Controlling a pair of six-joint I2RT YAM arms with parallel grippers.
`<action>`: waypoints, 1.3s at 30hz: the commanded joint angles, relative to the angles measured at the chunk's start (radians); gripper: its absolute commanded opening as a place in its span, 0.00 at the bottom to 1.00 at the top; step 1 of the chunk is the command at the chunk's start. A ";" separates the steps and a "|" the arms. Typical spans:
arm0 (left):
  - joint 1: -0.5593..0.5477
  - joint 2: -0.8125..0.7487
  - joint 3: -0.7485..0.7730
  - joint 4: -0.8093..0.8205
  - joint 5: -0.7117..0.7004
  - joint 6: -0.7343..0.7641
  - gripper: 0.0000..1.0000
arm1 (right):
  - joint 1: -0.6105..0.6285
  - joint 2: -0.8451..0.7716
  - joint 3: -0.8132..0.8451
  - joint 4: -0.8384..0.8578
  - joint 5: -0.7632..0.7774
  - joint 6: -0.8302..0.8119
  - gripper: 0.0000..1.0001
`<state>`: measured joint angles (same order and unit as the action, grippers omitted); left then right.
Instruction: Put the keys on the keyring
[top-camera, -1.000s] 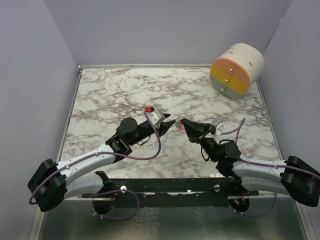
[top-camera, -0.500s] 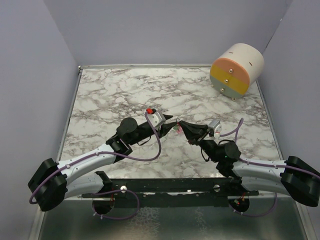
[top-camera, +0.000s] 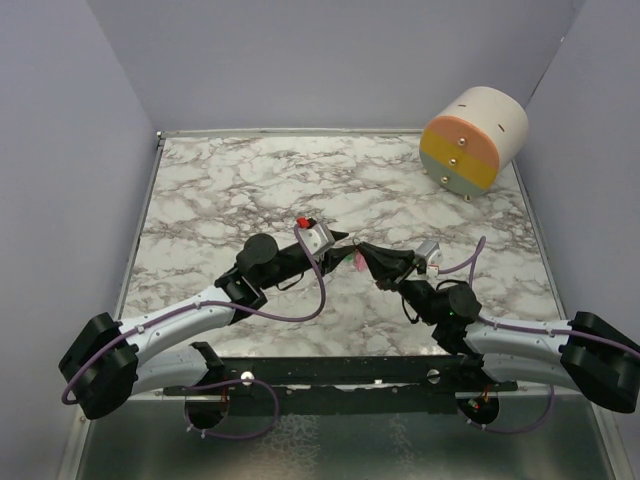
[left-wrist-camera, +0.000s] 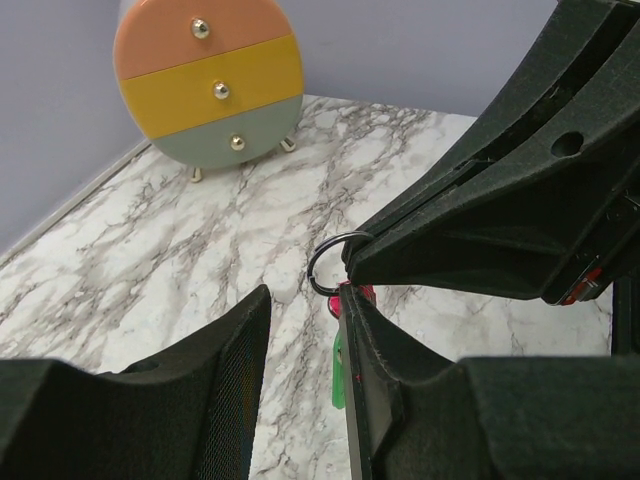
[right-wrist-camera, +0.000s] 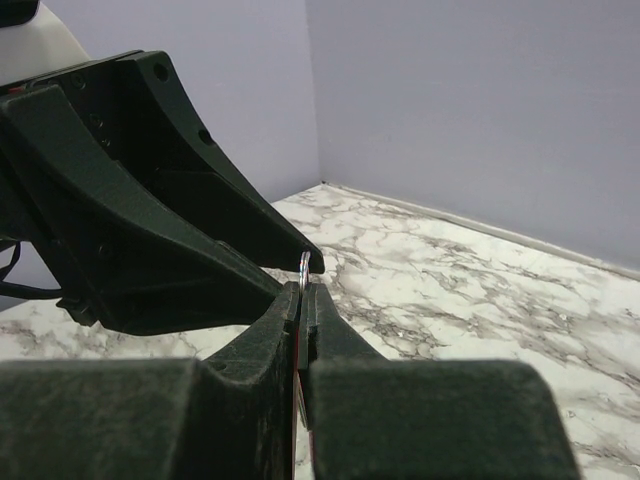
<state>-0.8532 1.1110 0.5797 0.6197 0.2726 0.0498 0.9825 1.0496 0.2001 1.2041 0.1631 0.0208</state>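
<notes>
The keyring (left-wrist-camera: 312, 272), a thin loop of metal wire, is held in the air above the marble desk (left-wrist-camera: 180, 260). The right gripper (right-wrist-camera: 302, 292) pinches it at the edge, its jaws clenched on the wire with almost no gap. Directly under the keyring hangs the green key (left-wrist-camera: 338, 375). The pink-red key (left-wrist-camera: 363, 292) shows just beside the lower rim of the keyring and is mostly hidden by the black fingers. Whether the two keys are already threaded on the wire, I cannot tell.

The left gripper (left-wrist-camera: 303, 300) is just below the keyring. Its jaws are released and the desk is visible in the gap. The green key lies along the inner face of one finger, not pinched as far as I can see. Far behind the keyring stands a small round drawer chest (left-wrist-camera: 208, 85).

I judge the keys to be very light, stiff and smooth, so they may swing or slip easily. The flat sides of the plastic head seem the best place to hold, leaving free the end that must go on the wire. The keyring is thin and springy and may twist in an edge grip, so a slow, gentle move seems wise
</notes>
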 joint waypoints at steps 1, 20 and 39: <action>0.000 -0.020 0.028 0.032 -0.004 0.013 0.36 | 0.006 0.007 -0.019 0.018 -0.040 -0.001 0.01; 0.002 -0.035 0.024 0.032 -0.016 0.015 0.37 | 0.006 0.009 -0.025 0.020 -0.053 0.003 0.01; 0.003 0.002 0.045 0.031 0.012 0.019 0.07 | 0.005 -0.002 -0.021 0.003 -0.080 -0.001 0.01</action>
<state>-0.8536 1.1069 0.5816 0.6201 0.2775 0.0597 0.9825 1.0550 0.1875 1.2041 0.1139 0.0212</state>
